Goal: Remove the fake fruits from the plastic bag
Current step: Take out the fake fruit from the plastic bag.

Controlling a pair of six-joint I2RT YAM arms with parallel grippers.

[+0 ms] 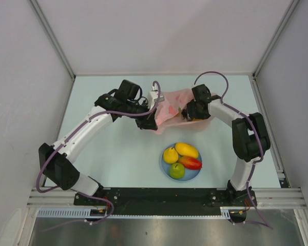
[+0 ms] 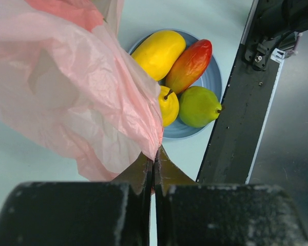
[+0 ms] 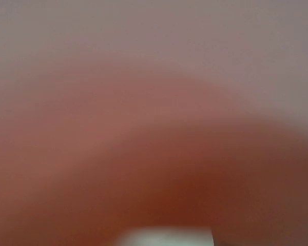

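Nearest you on the worktop (image 1: 118, 164), the blue plate (image 1: 193, 173) already carries 4 fake fruits (image 1: 180, 160), packed so that they touch. A green pear (image 1: 176, 170) sits at the near side, with a red-orange mango (image 1: 190, 162) and a small yellow fruit (image 1: 170, 155) behind it and a yellow mango (image 1: 187, 149) farthest back. A good share of the job looks done. Beyond the plate and apart from it, your left pincer (image 2: 154, 166) is clamped shut on a fold of thin pink film at the edge of the plastic bag (image 1: 172, 105), pinning that side. The bag lies crumpled at the far middle of the worktop, between your 2 arms. Your right pincer (image 1: 187, 114) reaches into the bag from the right side. Its own camera gives only a pink-red blur, pressed too close to film or fruit to read, so you cannot tell whether its jaws are spread or gripping anything. An orange shape (image 1: 199, 121) shows through the film just beside that pincer. That suggests at least 1 fruit is left inside, though how many remain is hidden. What is left, as far as you can judge, is to draw out whatever the bag holds and set it with the others.
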